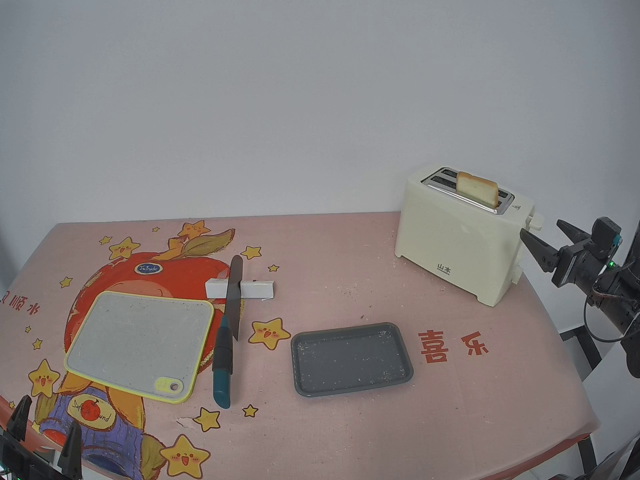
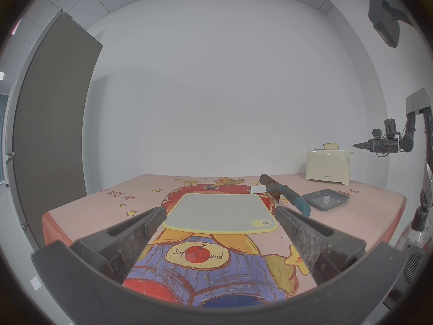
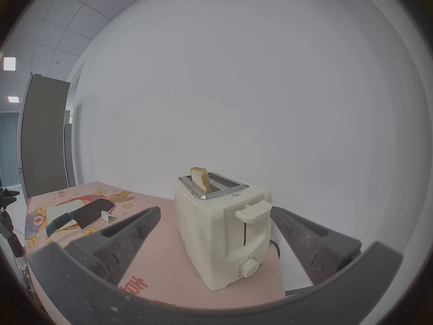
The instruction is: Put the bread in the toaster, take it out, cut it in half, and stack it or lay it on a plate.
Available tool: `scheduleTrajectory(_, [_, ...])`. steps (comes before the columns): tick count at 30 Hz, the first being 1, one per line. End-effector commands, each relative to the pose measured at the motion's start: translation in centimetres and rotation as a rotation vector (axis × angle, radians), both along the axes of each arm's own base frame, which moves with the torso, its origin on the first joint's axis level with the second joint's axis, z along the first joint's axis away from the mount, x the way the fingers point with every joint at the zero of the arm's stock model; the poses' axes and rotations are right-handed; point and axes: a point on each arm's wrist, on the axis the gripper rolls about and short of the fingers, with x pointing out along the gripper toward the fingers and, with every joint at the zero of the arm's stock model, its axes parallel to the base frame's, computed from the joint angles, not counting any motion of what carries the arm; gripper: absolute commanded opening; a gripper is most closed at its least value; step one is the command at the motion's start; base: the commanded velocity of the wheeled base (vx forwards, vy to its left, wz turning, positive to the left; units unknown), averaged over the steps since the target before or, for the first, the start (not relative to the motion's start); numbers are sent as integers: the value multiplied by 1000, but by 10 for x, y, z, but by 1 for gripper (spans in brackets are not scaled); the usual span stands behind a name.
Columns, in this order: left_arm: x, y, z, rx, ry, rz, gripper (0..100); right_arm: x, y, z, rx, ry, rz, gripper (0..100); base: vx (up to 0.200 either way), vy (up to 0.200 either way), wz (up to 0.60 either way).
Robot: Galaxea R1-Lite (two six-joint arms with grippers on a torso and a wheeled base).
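Pink tabletop is seen w/ bread standing in a slot of the toaster at far right, so loading is judged done (toasted or not can't be told), while removal, halving on the board and laying on the plate are left, w/ right pincer just beside the lever and left pincer at the near edge both held open, empty.

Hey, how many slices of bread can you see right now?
1. The bread slice stands upright in a slot of the toaster, far right on the table, top sticking out. One sunk inside a slot could be hidden.
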Motion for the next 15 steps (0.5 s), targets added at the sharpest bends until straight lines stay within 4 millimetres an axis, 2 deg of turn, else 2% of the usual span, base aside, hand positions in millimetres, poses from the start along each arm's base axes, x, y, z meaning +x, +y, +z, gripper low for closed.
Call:
scheduleTrajectory(1, [0,0,-5,0,4,1,100,-4,0,4,2,-18,7,100,0,0,0])
scheduleTrajectory(6, [0,0,-5,0,4,1,100,4,2,16,5,-68,77,100,0,0,0])
scheduleTrajectory(8, [0,0,-5,0,4,1,100,14,4,20,6,-80,117,100,0,0,0])
scheduleTrajectory(9, [0,0,-5,0,4,1,100,27,4,19,3,-62,165,100,0,0,0])
scheduleTrajectory(12, [0,0,-5,0,4,1,100,49,-2,24,-16,-40,188,100,0,0,0])
scheduleTrajectory(15, [0,0,-5,0,4,1,100,58,-1,30,-40,-4,221,100,0,0,0])
